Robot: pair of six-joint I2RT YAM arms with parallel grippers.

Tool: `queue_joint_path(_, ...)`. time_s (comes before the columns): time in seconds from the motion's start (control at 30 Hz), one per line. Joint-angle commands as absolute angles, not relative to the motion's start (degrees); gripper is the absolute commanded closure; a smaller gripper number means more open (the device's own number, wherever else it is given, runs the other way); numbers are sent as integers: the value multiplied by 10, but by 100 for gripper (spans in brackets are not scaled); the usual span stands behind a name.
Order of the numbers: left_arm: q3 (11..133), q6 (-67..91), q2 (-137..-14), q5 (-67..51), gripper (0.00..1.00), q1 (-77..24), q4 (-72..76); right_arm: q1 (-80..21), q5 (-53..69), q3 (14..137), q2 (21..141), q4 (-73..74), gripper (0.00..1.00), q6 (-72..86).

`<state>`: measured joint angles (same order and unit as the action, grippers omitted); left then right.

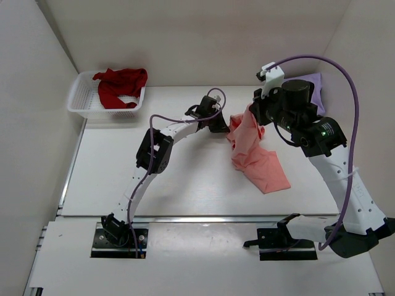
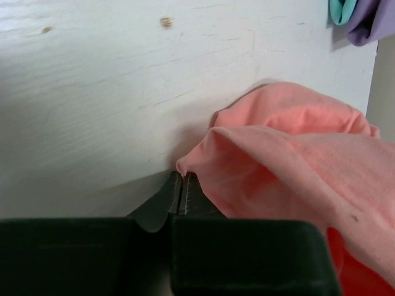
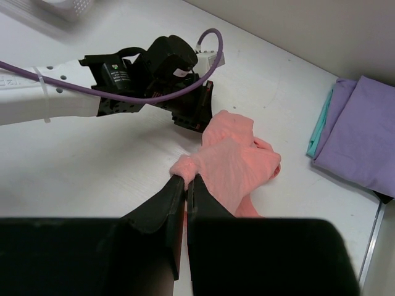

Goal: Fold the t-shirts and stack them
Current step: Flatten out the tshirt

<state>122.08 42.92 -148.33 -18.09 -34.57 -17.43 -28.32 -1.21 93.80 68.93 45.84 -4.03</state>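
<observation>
Right gripper, closest in your right wrist view: jaws pressed together on a bunched edge of the pink shirt. Cloth gathers into a knot at the fingertips and hangs from there.

Left gripper, closest in your left wrist view: jaws drawn to a thin slit. A folded edge of the pink shirt sits right at the tips and looks nipped between them. Bare table fills that view from 9 to 12 o'clock.

Overhead, you see the two grippers facing each other just past table centre, left one at 9 o'clock of the cloth, right one at 12 o'clock of it. Pink shirt is lifted at its far end. Its near end trails flat on the table toward 5 o'clock.

Red shirt lies crumpled in the basket, at the table's 10 o'clock corner, well apart from both arms.

Purple shirt lies folded at the 2 o'clock corner. Teal shirt shows only as a strip under its edge on the side facing the pink shirt.
</observation>
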Motion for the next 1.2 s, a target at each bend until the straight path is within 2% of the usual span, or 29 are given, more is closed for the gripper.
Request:
queue_joint_path(0.0,1253,413,-1508,-192,100,-359,-227,-284,-11,940,678,428,100,-32)
queue_joint_path(0.17,1298,386,-1459,-203,100,-333,-274,-268,-25,950,679,432,100,-40)
queue_joint_path(0.23,1325,360,-1392,-173,100,-292,-306,-241,-50,968,681,435,100,-48)
queue_joint_path(0.37,1297,378,-1248,-121,100,-208,-262,-198,-254,982,666,403,100,-21)
queue_joint_path(0.4,1269,405,-1155,-108,100,-162,-238,-161,-266,963,646,353,99,-42)
queue_joint_path(0.47,1254,414,-1108,-117,100,-107,-229,-75,-227,967,640,330,100,-46)
queue_joint_path(0.53,1271,413,-1071,-132,100,-72,-238,-35,-169,976,630,298,100,-59)
queue_joint_path(0.67,1248,387,-972,-138,100,-40,-230,-96,-201,996,616,245,100,-132)
queue_joint_path(0.8,1150,386,-866,-94,100,-38,-184,-125,-229,1042,616,207,100,-159)
queue_joint_path(0.93,1140,409,-845,-111,100,-33,-173,-79,-133,1141,655,229,100,-129)
queue_joint_path(1.17,1181,414,-871,-113,100,-18,-183,-17,-25,1175,668,242,100,-68)
